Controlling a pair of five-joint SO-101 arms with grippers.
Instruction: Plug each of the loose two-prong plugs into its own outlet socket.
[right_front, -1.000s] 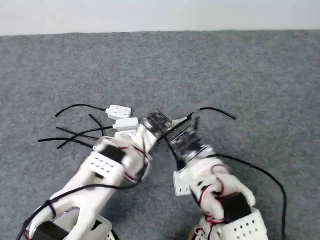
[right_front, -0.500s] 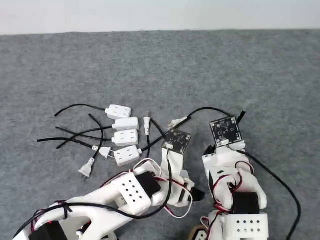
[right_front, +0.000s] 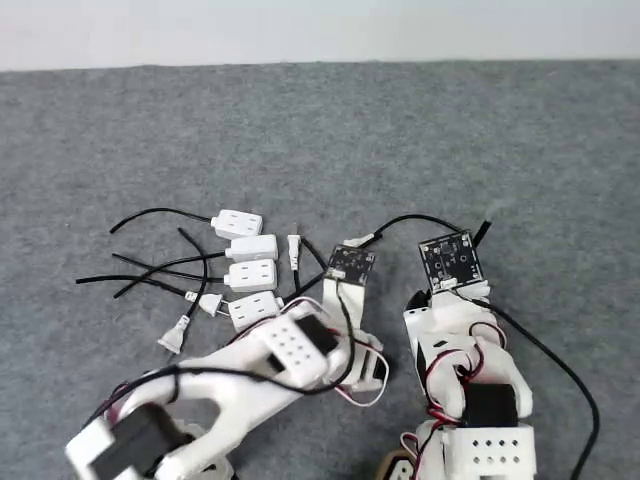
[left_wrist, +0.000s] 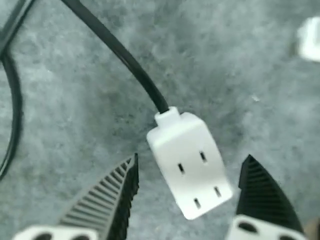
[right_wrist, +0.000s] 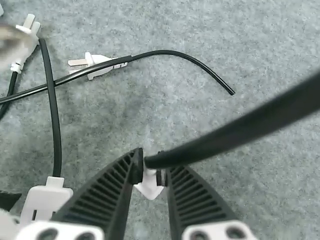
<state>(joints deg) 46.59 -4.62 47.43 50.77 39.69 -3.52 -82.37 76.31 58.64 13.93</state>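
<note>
My left gripper is spread over a white plastic outlet socket. My right gripper pinches a white black-corded plug.

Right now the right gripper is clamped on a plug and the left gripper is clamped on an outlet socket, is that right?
Not quite. The right gripper is clamped on a plug, but the left gripper is open. The left wrist view shows its jaws standing apart on either side of the outlet socket, not gripping it.
</note>
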